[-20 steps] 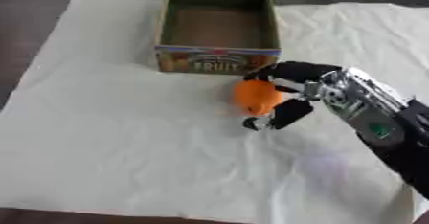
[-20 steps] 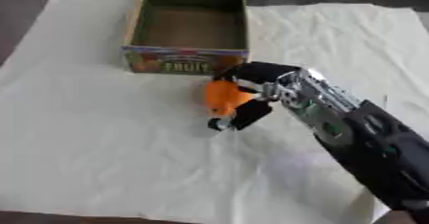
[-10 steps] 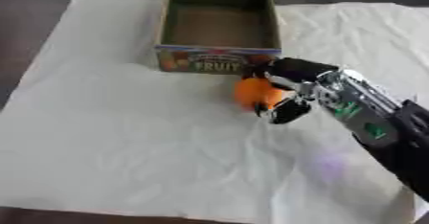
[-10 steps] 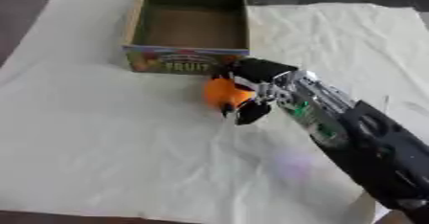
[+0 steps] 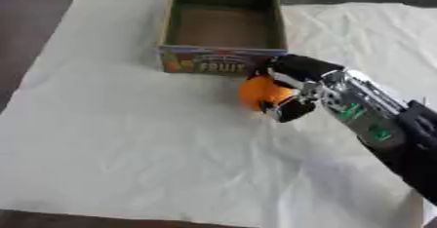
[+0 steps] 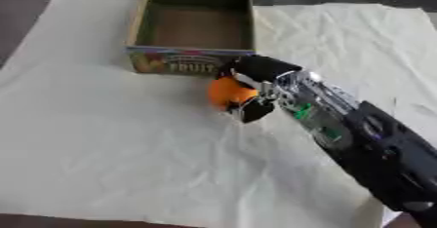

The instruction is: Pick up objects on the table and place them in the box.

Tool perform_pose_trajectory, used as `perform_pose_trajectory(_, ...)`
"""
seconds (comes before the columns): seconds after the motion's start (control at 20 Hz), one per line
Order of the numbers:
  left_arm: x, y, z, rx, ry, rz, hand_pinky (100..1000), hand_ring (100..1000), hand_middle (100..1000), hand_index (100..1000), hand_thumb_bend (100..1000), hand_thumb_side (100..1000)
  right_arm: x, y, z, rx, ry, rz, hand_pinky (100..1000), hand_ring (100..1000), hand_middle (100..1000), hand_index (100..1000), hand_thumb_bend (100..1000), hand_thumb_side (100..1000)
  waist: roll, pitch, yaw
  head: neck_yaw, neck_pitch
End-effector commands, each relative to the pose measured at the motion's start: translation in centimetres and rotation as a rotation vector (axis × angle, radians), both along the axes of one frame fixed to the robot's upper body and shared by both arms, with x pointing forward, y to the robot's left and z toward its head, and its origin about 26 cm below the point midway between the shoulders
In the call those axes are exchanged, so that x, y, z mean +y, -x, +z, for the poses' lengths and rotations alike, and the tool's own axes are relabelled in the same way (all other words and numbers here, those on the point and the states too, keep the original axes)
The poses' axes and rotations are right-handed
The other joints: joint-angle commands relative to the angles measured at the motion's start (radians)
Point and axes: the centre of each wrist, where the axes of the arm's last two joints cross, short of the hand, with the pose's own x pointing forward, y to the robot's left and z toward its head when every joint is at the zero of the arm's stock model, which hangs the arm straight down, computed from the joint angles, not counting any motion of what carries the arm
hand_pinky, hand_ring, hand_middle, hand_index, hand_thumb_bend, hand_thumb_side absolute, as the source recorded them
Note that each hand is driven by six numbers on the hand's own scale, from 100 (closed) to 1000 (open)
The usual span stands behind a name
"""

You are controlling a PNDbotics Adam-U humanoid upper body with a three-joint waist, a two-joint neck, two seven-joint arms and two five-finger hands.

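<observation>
An orange round fruit [image 5: 259, 93] is held in my right hand [image 5: 294, 88], whose black fingers and thumb curl round it from the right. It hangs just in front of the box's near wall, close above the white cloth. The cardboard box [image 5: 224, 60], printed FRUIT on its front, stands open-topped at the upper middle, and its inside looks bare. My right forearm [image 5: 375, 124] runs in from the lower right corner. My left hand shows in neither view.
A creased white cloth [image 5: 145, 149] covers the table and reaches to its dark edges at the left and bottom. Dark floor lies behind the box at the top.
My right hand has closed tighter round the orange fruit and moved it a little toward the box front.
</observation>
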Motion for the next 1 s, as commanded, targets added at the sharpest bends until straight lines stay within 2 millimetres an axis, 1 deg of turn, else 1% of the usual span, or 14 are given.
perform_pose_trajectory(0.05,0.1,0.0,0.5,-0.016,-0.011,-0.002,318,395,637,610,100,767,0.1,1.0,2.1,-0.067,-0.044,0.017,842,1000,695,746,100,100,0.003,-0.019,-0.003,0.001,-0.011)
perform_pose_trajectory(0.25,0.2,0.0,0.5,-0.014,-0.012,-0.001,318,395,637,610,100,767,0.4,2.2,3.8,-0.132,-0.093,0.033,835,1000,675,729,100,100,0.003,-0.022,-0.007,0.000,-0.010)
perform_pose_trajectory(0.45,0.2,0.1,0.5,-0.013,-0.012,0.002,319,395,637,610,100,767,0.8,3.9,6.2,-0.217,-0.139,0.068,832,1000,657,716,100,100,0.004,-0.024,-0.011,-0.003,-0.005)
perform_pose_trajectory(0.6,0.2,0.1,0.4,-0.011,-0.012,0.002,319,396,638,610,100,769,1.0,5.1,8.0,-0.292,-0.176,0.089,832,1000,643,707,100,100,0.005,-0.026,-0.015,-0.016,0.002)
perform_pose_trajectory(0.75,0.2,0.1,0.4,-0.008,-0.012,0.003,319,396,638,610,100,769,1.2,5.4,9.3,-0.354,-0.200,0.097,828,1000,641,703,100,102,0.006,-0.026,-0.016,-0.035,0.006)
perform_pose_trajectory(0.8,0.2,0.1,0.3,-0.008,-0.011,0.002,319,396,638,610,100,769,1.4,5.5,9.7,-0.374,-0.208,0.100,828,1000,643,703,100,182,0.007,-0.026,-0.016,-0.041,0.006)
perform_pose_trajectory(0.85,0.2,0.1,0.3,-0.007,-0.010,0.001,319,396,638,610,100,769,1.5,5.5,10.0,-0.391,-0.214,0.102,828,1000,641,702,100,105,0.007,-0.026,-0.016,-0.045,0.006)
perform_pose_trajectory(1.0,0.2,0.1,0.3,-0.006,-0.010,-0.002,319,396,638,610,100,770,2.2,5.3,10.8,-0.435,-0.230,0.099,829,1000,640,698,100,115,0.010,-0.026,-0.015,-0.050,0.004)
